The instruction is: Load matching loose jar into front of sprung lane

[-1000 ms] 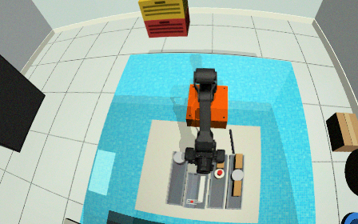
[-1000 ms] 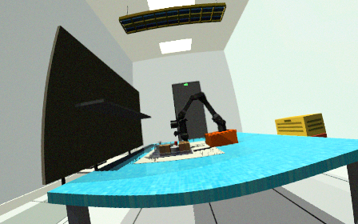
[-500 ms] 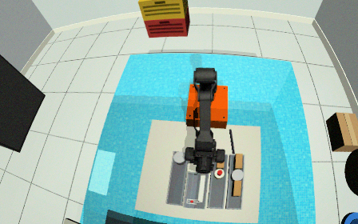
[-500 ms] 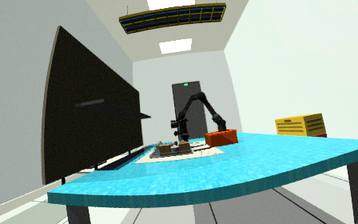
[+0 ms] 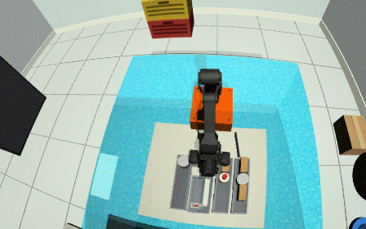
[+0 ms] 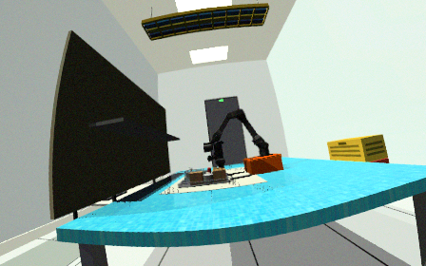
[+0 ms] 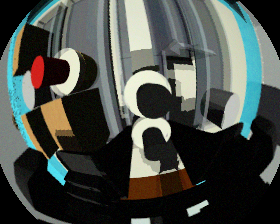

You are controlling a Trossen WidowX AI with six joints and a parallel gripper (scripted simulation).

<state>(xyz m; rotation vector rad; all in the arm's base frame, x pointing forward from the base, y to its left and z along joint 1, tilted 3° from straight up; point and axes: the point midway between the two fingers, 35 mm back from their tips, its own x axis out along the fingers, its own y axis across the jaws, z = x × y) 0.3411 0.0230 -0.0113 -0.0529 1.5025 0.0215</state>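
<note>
My gripper (image 5: 209, 160) (image 6: 218, 164) (image 7: 149, 125) is low at the robot-side end of the lanes. It is shut on a jar with a white lid and dark knob, seen in the wrist view (image 7: 137, 165). A second jar (image 7: 132, 95) with the same white lid and dark knob stands just beyond it, further down the lane; their lids overlap in that view, and contact cannot be told. The lane (image 5: 197, 188) shows a white strip (image 5: 206, 191) (image 7: 139, 30) running along it. Whether the held jar's base touches the lane floor is hidden, as is the front stop.
A red-knobbed jar (image 5: 224, 177) (image 7: 38, 72) stands in the neighbouring lane, with a brown box (image 7: 53, 120) near it. Grey-topped jars (image 5: 183, 161) (image 5: 243, 178) stand in the outer lanes. More brown boxes (image 5: 244, 164) (image 5: 242, 192) flank the right one. An orange block (image 5: 221, 107) (image 6: 263, 163) is at the arm's base.
</note>
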